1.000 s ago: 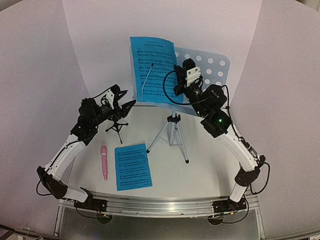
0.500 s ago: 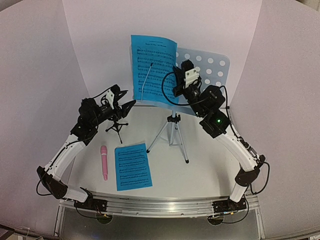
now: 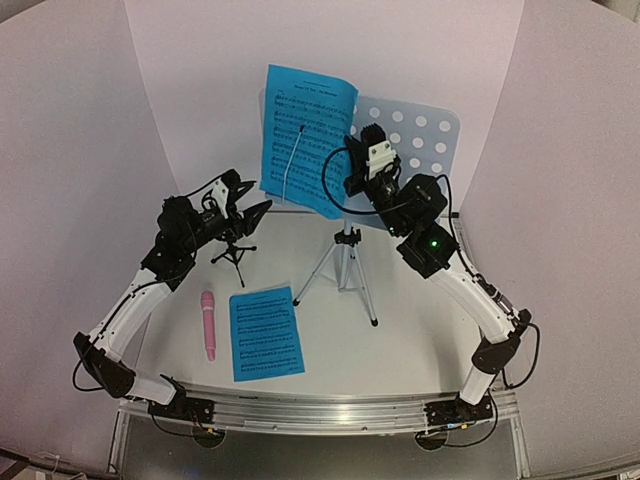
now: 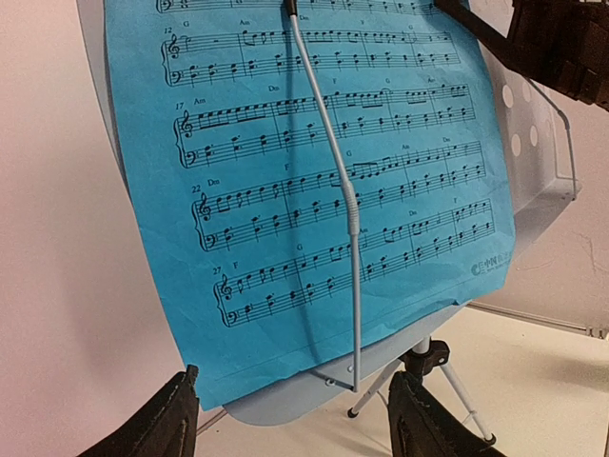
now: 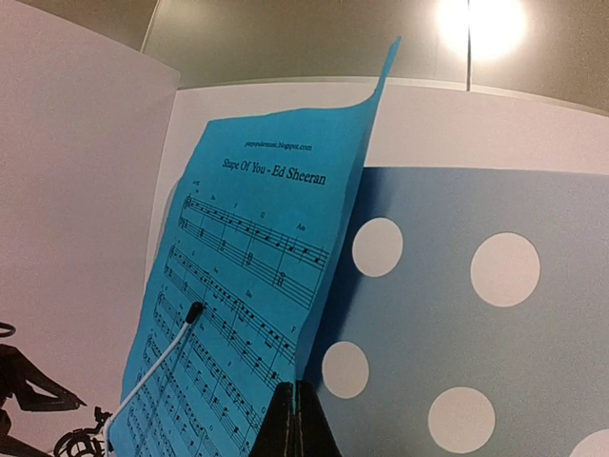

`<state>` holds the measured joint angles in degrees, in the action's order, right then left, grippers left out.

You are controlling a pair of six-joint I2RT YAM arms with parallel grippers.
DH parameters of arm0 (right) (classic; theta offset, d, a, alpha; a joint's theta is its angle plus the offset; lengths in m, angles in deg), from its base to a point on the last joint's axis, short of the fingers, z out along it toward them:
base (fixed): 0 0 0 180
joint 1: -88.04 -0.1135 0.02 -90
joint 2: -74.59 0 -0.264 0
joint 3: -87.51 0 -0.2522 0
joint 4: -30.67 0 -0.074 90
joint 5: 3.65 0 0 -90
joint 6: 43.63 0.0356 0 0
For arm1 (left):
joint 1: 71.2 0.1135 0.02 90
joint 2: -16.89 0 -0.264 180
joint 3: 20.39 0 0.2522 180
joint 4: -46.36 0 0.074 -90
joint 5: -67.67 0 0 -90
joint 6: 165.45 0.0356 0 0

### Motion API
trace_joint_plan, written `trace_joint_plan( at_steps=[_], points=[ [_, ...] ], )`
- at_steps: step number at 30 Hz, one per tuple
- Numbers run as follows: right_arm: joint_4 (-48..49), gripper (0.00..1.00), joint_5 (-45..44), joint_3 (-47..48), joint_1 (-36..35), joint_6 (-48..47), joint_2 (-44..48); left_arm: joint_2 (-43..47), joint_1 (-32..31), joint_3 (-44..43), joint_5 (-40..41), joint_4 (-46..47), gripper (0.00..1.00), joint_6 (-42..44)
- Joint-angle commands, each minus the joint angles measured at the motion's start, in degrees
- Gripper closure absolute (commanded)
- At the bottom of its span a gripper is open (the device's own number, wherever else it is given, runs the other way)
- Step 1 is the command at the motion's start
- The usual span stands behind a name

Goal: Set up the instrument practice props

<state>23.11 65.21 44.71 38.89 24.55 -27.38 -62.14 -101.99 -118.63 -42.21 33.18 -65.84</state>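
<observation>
A blue sheet-music page (image 3: 305,135) stands on the pale-blue perforated stand desk (image 3: 415,135), under the desk's white wire page holder (image 4: 338,190). My right gripper (image 3: 358,160) is shut on the page's right edge (image 5: 328,286), in front of the desk (image 5: 476,314). The desk sits on silver tripod legs (image 3: 345,265). My left gripper (image 3: 250,210) is open and empty, left of the stand, with the page (image 4: 314,190) before its fingers (image 4: 423,424). Below it stands the small black tripod mic mount (image 3: 234,252). A second blue page (image 3: 265,332) and the pink microphone (image 3: 208,323) lie flat on the table.
White walls close in the table at the back and both sides. The stand's tripod legs spread across the table's middle. A metal rail (image 3: 320,410) with both arm bases runs along the near edge.
My right gripper has lifted the held page a little up on the desk; the page top now stands higher. The left arm has not moved.
</observation>
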Motion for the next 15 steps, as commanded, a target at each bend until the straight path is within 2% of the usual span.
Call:
trace_joint_plan(
  at_steps=[1, 15],
  points=[
    [1.80, 1.00, -0.98, 1.18, 0.20, -0.61, 2.19, 1.61, 0.11, -0.10, -1.04, 1.78, 0.32, 0.55],
    [1.73, 1.00, -0.92, 2.95, 0.25, -2.88, 1.52, 1.31, 0.11, -0.49, -1.04, 1.53, 0.32, 0.59]
  ],
)
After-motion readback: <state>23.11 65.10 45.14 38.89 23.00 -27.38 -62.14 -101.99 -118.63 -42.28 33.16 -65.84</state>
